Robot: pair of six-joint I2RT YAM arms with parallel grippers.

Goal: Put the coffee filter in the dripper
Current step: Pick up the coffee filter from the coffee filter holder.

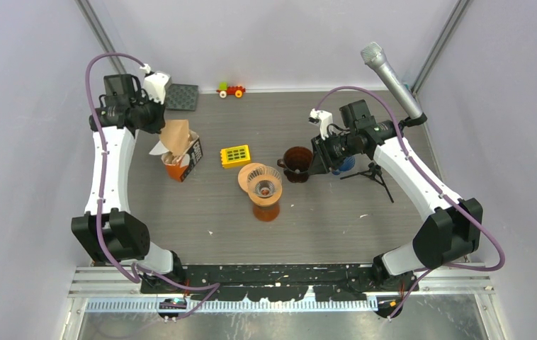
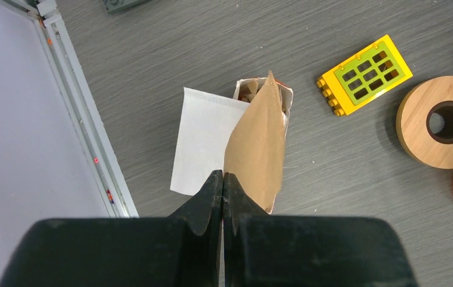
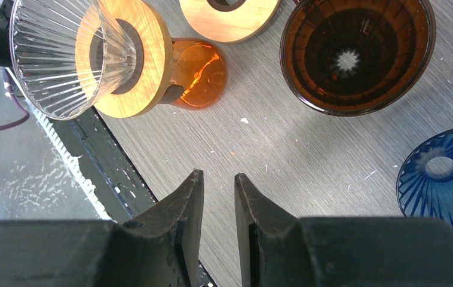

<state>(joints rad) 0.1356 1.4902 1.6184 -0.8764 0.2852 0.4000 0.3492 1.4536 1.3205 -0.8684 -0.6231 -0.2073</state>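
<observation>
A brown paper coffee filter [image 2: 257, 143] stands up out of its opened box [image 2: 245, 88], and my left gripper [image 2: 223, 174] is shut on its near edge. From above, this filter [image 1: 176, 133] shows at the back left under the left gripper [image 1: 165, 124]. A white filter [image 2: 203, 140] sticks out of the box's open top. A clear ribbed dripper [image 1: 264, 185] sits in a wooden collar on an amber carafe [image 3: 197, 72] at mid-table. A brown dripper [image 1: 297, 163] stands to its right. My right gripper [image 3: 219, 174] hangs open and empty over bare table near the brown dripper [image 3: 355, 54].
A loose wooden ring [image 1: 250, 173] and a yellow grid brick [image 1: 235, 155] lie between the box and the drippers. A blue dripper [image 3: 445, 173] sits by the right gripper. A microphone [image 1: 392, 76] on a tripod stands back right. A toy car [image 1: 231, 90] and a dark plate [image 1: 182, 97] lie at the back.
</observation>
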